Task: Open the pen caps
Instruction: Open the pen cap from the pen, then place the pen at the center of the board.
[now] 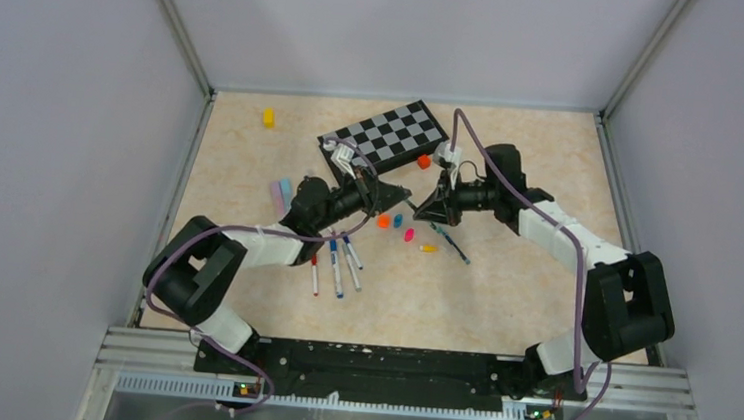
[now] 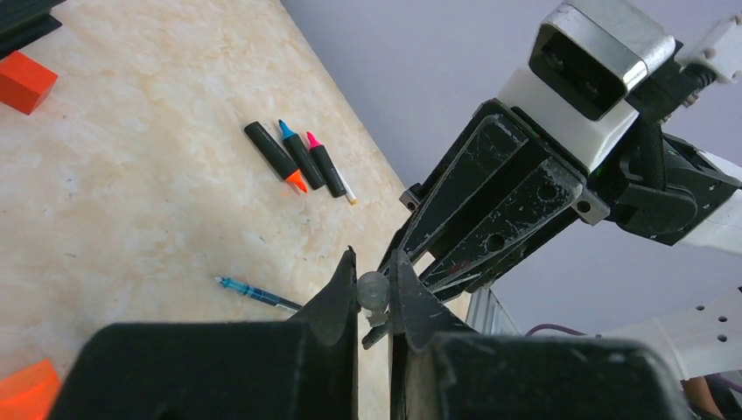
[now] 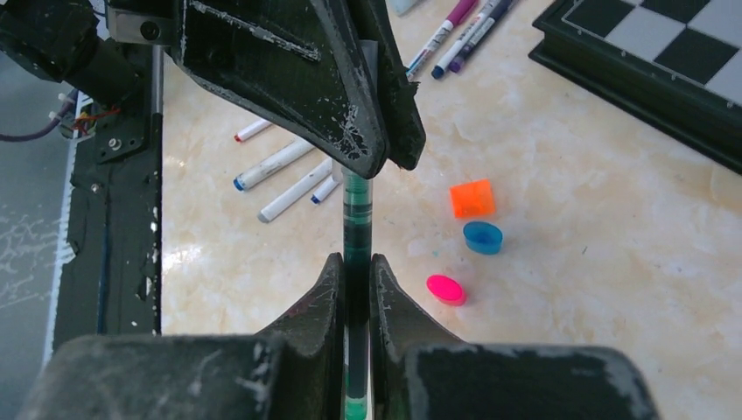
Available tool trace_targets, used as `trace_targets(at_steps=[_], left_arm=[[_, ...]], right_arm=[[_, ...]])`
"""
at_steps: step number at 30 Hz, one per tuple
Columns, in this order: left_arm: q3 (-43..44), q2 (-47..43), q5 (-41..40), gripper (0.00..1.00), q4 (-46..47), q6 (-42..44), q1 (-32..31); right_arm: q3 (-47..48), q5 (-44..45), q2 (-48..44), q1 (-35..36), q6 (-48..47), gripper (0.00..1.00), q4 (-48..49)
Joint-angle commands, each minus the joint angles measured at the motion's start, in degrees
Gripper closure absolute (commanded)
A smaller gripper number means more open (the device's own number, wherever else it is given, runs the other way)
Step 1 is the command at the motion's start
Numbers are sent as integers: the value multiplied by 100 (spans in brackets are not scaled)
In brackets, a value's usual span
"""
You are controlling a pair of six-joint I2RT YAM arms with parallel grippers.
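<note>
Right gripper [image 3: 354, 267] clamped the teal pen [image 3: 357, 214] at centre frame; left gripper [image 2: 374, 267] pinched its cap [image 2: 373, 290].
Barrel looked light, stiff and slippery, so a hold near the cap seemed best.

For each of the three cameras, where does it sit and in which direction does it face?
Top external: above and behind the arms, facing down at the beige marbled table; both arms show.
Left wrist: on the left arm, behind its left end effector, facing the right arm's black fingers.
Right wrist: behind the right end effector, facing the left arm's fingers along the thin translucent teal pen both hold.
Shared: top and right wrist see the black-and-grey chessboard.
</note>
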Motion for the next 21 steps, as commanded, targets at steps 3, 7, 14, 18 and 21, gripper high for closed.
trace_targets(at_steps=[3,7,14,18,21], left_arm=[[-373,-1163,-1391,100,588,200,833],[-535,-1717,-2053,100,470,300,982],[-640,-1883,-675,100,546,464,1030],[-815,-1767,360,100,691,339,1029],[-906,-1616,1024,100,817,193,1016]], right_arm=[[-82,-30,-123,26,-985,100,-1172],[-310,-8,-287,-18,-1361,100,-1415],[-310,221,-603,-1410,-1335,100,-1299],[-476,791,-832,-2721,-785,100,-757],[-615,1227,-870,-3662,-439,100,-425]])
